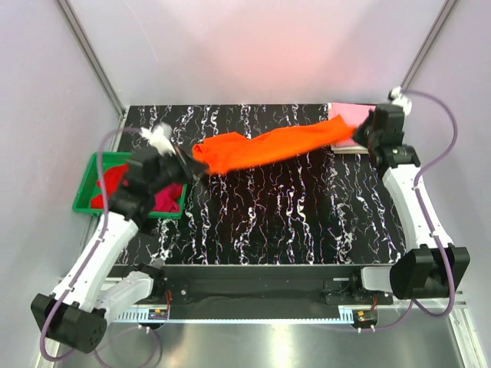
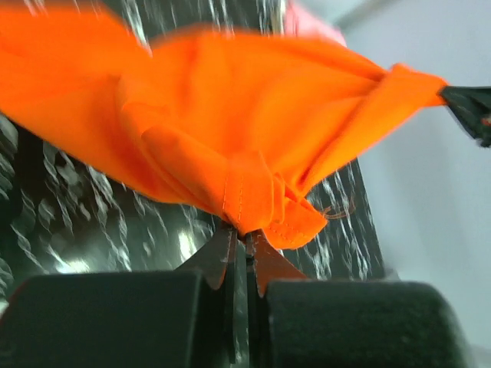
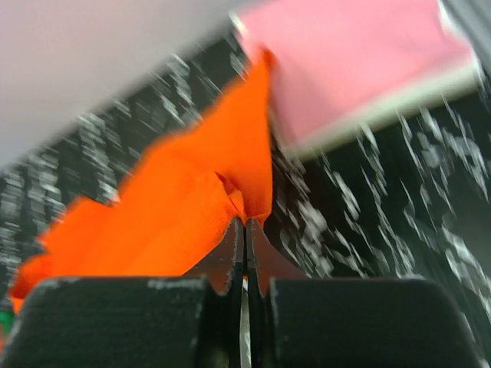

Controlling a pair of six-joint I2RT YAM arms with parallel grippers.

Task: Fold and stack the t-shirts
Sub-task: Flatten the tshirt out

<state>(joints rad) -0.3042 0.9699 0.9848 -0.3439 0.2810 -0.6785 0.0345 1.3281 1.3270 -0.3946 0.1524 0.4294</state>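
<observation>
A bright orange t-shirt (image 1: pixel 265 147) hangs stretched above the black marbled table between both arms. My left gripper (image 1: pixel 192 163) is shut on its left end; in the left wrist view the jaws (image 2: pixel 242 232) pinch a hemmed fold of orange cloth (image 2: pixel 230 123). My right gripper (image 1: pixel 359 130) is shut on the right end, its jaws (image 3: pixel 245 222) pressed on the orange fabric (image 3: pixel 176 207). A folded pink t-shirt (image 1: pixel 351 119) lies on a cream-white one at the table's back right, also seen in the right wrist view (image 3: pixel 353 61). Red and crimson shirts (image 1: pixel 115 184) fill the bin.
A green plastic bin (image 1: pixel 83 192) sits at the table's left edge, beside the left arm. The table (image 1: pixel 291 215) is black with white veining. Pale walls and metal frame posts (image 1: pixel 92 57) enclose the back and sides.
</observation>
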